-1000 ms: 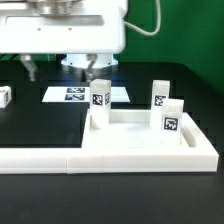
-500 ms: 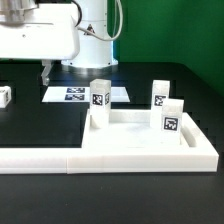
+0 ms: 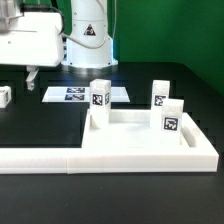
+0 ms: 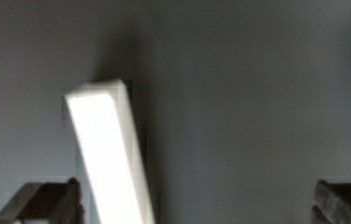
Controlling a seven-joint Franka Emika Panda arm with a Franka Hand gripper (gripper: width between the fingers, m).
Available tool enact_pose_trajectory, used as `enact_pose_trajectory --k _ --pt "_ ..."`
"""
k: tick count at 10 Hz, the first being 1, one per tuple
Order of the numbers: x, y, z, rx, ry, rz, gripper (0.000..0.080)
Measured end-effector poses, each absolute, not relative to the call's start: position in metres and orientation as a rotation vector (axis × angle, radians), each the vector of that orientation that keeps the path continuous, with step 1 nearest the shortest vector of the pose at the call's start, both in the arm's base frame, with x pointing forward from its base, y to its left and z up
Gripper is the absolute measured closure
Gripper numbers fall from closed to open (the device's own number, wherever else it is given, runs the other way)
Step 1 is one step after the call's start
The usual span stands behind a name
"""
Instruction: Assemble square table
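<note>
Exterior view: low, close before the tabletop (image 3: 140,140), facing my base across the table (image 3: 30,125).
Wrist view: on my wrist, looking straight down, near the dark surface; my fingertips (image 4: 39,200) frame it.
Shared: the dark table and the white leg lying on it.

We're seeing the white, boxy-headed arm (image 3: 45,40) with a rounded white base column, dark fingers (image 3: 32,76) below, and a light grey cable behind.

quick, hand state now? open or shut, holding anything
Hand: open, fingers wide apart, nothing between them; a white leg lies below it on the table, untouched.
</note>
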State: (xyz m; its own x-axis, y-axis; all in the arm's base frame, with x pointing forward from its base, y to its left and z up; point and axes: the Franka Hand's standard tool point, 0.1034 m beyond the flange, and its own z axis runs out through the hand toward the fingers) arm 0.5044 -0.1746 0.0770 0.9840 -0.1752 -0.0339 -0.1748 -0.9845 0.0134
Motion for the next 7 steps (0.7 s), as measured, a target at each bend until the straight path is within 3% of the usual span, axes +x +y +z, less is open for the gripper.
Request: enact_pose_trajectory --k 3,7 --pt "0.469 -0.199 0.066 3.105 -0.258 -0.081 0.0151" --pt "0.45 -0.199 0.059 3.109 -0.262 -0.117 0.0151"
